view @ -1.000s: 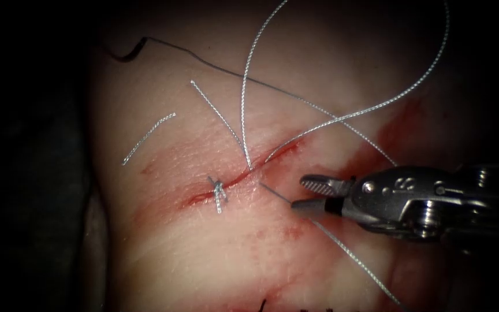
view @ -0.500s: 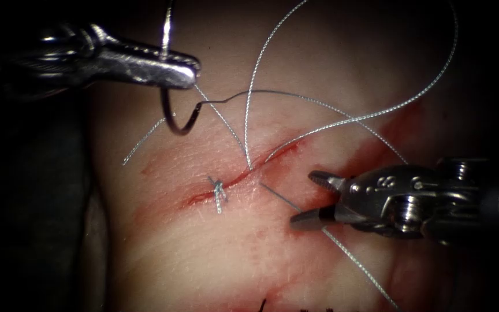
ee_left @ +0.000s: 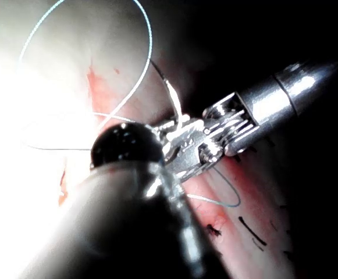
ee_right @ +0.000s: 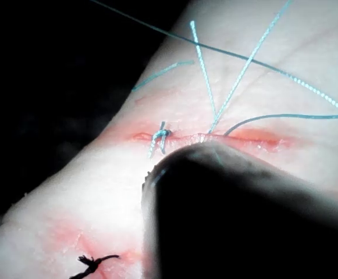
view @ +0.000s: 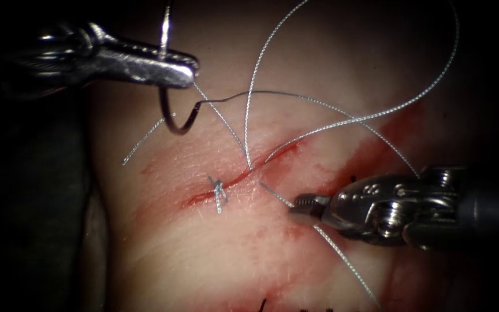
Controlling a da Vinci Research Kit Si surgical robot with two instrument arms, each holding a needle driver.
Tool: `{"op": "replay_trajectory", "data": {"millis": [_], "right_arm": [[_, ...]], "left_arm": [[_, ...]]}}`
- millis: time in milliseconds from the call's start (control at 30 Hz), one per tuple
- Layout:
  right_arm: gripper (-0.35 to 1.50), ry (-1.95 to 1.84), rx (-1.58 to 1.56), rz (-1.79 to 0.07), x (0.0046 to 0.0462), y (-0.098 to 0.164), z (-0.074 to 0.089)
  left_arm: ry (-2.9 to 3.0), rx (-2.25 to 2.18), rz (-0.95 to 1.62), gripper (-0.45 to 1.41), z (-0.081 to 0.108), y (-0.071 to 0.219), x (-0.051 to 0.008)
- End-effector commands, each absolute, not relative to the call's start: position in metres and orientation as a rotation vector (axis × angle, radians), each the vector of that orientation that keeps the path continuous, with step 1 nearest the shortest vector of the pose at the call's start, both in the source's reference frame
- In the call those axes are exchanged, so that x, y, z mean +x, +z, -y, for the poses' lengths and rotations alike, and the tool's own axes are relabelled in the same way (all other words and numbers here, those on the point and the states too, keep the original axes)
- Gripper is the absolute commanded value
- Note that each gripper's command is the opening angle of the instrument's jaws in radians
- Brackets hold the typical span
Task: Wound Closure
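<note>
Needle held clear of the tissue, far left of the cut.
Left gripper is clamped on the needle mid-curve; right gripper is closed on the thread just right of the cut.

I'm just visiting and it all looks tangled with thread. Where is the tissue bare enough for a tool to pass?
Bare tissue lies below the tied knot, left of the thread trailing from the right tool, whose jaws are shut on it. It is crowded above the cut: thread loops cross there, and the left tool holds the needle near mid-curve, clear of the tissue.
</note>
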State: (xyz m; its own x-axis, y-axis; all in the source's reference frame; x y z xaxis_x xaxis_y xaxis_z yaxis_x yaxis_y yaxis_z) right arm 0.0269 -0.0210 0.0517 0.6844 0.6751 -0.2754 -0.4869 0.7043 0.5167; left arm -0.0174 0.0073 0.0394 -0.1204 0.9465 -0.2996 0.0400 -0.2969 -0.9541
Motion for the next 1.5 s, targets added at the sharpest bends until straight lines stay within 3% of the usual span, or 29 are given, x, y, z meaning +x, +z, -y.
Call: {"op": "replay_trajectory", "data": {"millis": [33, 100, 200, 267, 300, 433, 667, 900, 1000, 1100, 1200, 1467, 1500], "right_arm": [[0.57, 0.680, 0.429, -0.474, 0.0277, 0.052, 0.021], [0.69, 0.680, 0.428, -0.474, 0.0278, 0.052, 0.021], [0.69, 0.680, 0.427, -0.474, 0.0279, 0.052, 0.021], [0.39, 0.686, 0.428, -0.473, 0.0279, 0.052, 0.021], [0.39, 0.686, 0.428, -0.473, 0.0279, 0.052, 0.021], [-0.35, 0.705, 0.396, -0.467, 0.0283, 0.052, 0.021], [-0.35, 0.764, 0.309, -0.451, 0.0264, 0.051, 0.020], [-0.35, 0.790, 0.275, -0.448, 0.0206, 0.051, 0.018], [-0.35, 0.813, 0.256, -0.444, 0.0171, 0.052, 0.018], [-0.35, 0.866, 0.210, -0.416, 0.0103, 0.054, 0.016], [-0.35, 0.874, 0.190, -0.403, 0.0076, 0.055, 0.015], [-0.35, 0.942, 0.080, -0.295, -0.0051, 0.058, 0.011], [-0.35, 0.942, 0.080, -0.295, -0.0051, 0.058, 0.011]], "left_arm": [[1.518, -1.386, 1.160, -0.45, -0.007, 0.040, -0.0179], [1.518, -1.387, 1.161, -0.45, -0.007, 0.040, -0.0179], [1.518, -1.387, 1.161, -0.45, -0.007, 0.040, -0.0179], [1.518, -1.387, 1.161, -0.45, -0.007, 0.040, -0.0179], [1.518, -1.387, 1.161, -0.45, -0.007, 0.040, -0.0179], [1.521, -1.384, 1.162, -0.45, -0.007, 0.040, -0.0180], [1.523, -1.381, 1.160, -0.45, -0.007, 0.040, -0.0180], [1.523, -1.381, 1.160, -0.45, -0.007, 0.040, -0.0180], [1.523, -1.381, 1.157, -0.45, -0.007, 0.040, -0.0180], [1.523, -1.381, 1.157, -0.45, -0.007, 0.040, -0.0180], [1.523, -1.381, 1.157, -0.45, -0.007, 0.040, -0.0180], [1.523, -1.381, 1.158, -0.45, -0.007, 0.040, -0.0179], [1.523, -1.381, 1.158, -0.45, -0.007, 0.040, -0.0179]]}}
